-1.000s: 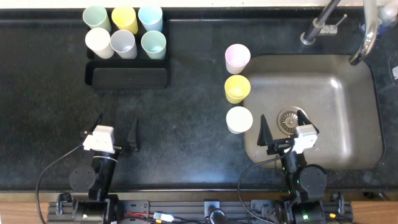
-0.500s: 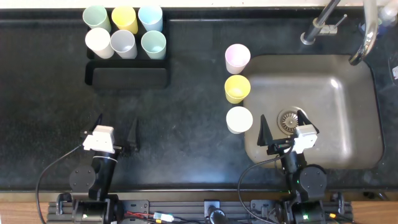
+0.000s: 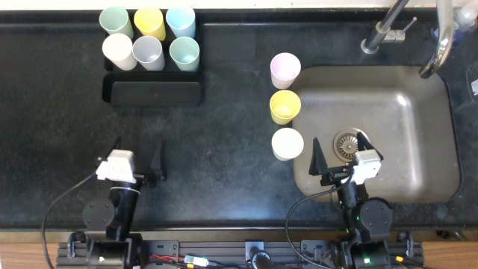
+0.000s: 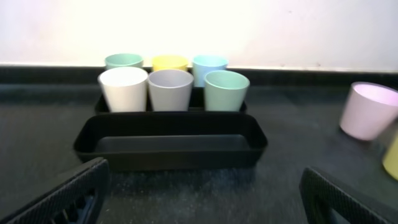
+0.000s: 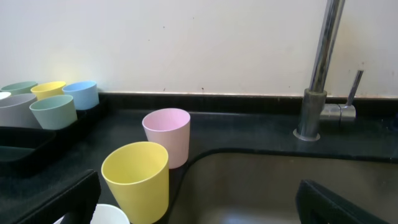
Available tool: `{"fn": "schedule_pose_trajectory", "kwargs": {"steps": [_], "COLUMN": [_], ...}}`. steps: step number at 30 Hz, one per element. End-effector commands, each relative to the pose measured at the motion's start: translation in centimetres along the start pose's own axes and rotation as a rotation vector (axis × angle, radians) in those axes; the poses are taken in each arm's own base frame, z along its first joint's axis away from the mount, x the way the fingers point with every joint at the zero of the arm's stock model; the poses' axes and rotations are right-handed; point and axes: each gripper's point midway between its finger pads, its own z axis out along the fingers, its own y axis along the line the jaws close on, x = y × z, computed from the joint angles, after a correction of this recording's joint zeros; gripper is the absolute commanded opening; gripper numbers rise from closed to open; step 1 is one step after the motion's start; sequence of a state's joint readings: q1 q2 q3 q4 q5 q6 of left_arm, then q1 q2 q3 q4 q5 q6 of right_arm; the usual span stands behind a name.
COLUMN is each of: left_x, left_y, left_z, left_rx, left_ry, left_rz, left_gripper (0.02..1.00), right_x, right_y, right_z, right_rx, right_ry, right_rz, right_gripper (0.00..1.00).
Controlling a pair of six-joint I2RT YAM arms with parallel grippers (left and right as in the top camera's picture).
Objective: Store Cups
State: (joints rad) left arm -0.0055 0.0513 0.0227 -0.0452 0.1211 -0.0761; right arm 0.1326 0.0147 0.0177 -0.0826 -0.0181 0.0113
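Top view: I look straight down on the black speckled worktop [image 3: 224, 149], from afar.
Left wrist: low, close, facing the black plastic tray [image 4: 171, 158].
Right wrist: low, facing the chrome tap [image 5: 323, 62].
Shared: pale pink plastic cup [image 4: 368, 111], all three.

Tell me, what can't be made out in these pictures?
- White cup: right wrist view, cut off by the picture's edge.
- Yellow cup: left wrist view, cut off by the edge.
- Back-row cups: left wrist view, bodies hidden behind the front-row cups.
- Faucet: right wrist view, spout cut off by the edge.
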Motion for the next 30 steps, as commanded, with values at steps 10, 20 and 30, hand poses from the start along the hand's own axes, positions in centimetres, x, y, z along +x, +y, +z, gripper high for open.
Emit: {"fn": "schedule_pose_trajectory", "kwargs": {"steps": [10,20,30], "left_x": [-20.0,-18.6,-4.7], "left_y": [-6.3,-20.8,-27.8], "left_z": [10.3,22.2,26.0], "left_rx": [0.013,0.076,0.109], "left_ry": [0.365,0.648,0.953], "left_rz": [-0.063,-0.085,-0.163], "left_gripper": [1.000,1.000,1.000], "right_x": [0.3,0.3,0.3], "right_y": [0.1,0.1,0.1], "right_z": [0.0,0.0,0.0], "right_rx": [-0.004,-0.004,-0.004], "right_ry": [-0.002,-0.002,-0.002], "right_rz": [0.000,0.000,0.000], "right_gripper": [0.998,0.996,0.998]}}
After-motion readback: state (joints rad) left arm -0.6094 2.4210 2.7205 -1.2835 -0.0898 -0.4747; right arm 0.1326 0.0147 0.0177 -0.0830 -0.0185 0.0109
